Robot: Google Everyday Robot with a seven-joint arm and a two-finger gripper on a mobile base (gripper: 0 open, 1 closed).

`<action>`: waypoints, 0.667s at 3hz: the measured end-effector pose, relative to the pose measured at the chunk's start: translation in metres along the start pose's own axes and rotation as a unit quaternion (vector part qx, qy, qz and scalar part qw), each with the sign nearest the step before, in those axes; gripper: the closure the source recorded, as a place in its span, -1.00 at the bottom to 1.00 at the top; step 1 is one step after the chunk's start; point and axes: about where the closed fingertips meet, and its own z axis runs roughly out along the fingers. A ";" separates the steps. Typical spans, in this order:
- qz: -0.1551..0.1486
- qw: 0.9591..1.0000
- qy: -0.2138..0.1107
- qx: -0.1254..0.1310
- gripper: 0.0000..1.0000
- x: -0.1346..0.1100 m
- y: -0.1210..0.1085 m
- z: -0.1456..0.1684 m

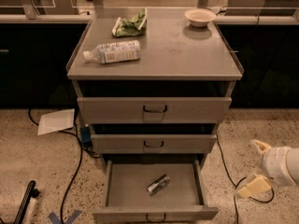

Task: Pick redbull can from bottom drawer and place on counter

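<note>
Shiny slim redbull can point(158, 184) lies in grey bottom drawer point(126, 186) — gripper point(250, 168) fingers point(254, 185) spread, right.

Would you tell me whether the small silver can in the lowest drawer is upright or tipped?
Tipped: the slim silver can rests lengthwise on the grey bottom drawer floor; the gripper is open, far right.
</note>
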 end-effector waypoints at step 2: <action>0.006 0.993 -0.060 -0.104 -1.00 0.015 0.019 0.097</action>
